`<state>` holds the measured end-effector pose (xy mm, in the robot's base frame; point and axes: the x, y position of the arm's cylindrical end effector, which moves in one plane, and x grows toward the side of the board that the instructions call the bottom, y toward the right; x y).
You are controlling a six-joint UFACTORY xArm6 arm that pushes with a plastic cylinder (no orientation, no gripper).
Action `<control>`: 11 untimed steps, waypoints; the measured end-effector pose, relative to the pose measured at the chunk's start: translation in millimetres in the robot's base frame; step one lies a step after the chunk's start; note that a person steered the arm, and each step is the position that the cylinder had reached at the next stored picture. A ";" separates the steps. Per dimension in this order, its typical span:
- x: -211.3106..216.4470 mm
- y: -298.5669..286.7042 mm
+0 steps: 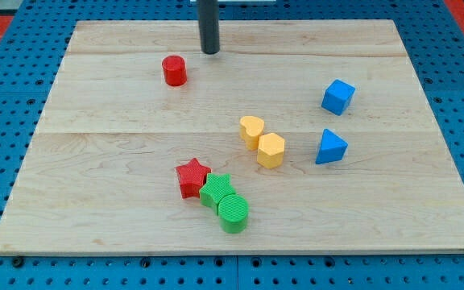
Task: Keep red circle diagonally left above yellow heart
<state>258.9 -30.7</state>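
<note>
My tip [210,51] is on the wooden tabletop [95,161] near the view's top, a little left of centre. There's no claw on this rig, just the dark rod, so nothing is open, closed or held.

Red circle [174,70] sits just below and to the view's left of my tip, near it but not touching. Yellow heart [251,130] is around mid-board, well apart from the red circle, down and to the view's right of it. So the red circle lies diagonally up-left of the yellow heart.

Yellow hexagon [271,150] sits just beside the heart on its lower right; can't tell whether they touch.

Blue cube [338,97] is toward the view's right, with a blue triangle [329,147] below it; the two are apart.

Lower centre cluster: red star [192,177], green star [216,192] touching it on the lower right, green circle [234,213] right against the green star, lower right again.

My tip is well apart from everything except the red circle.
</note>
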 end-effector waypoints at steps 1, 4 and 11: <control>1.0 26.1; 2.2 -8.4; 106.9 -125.2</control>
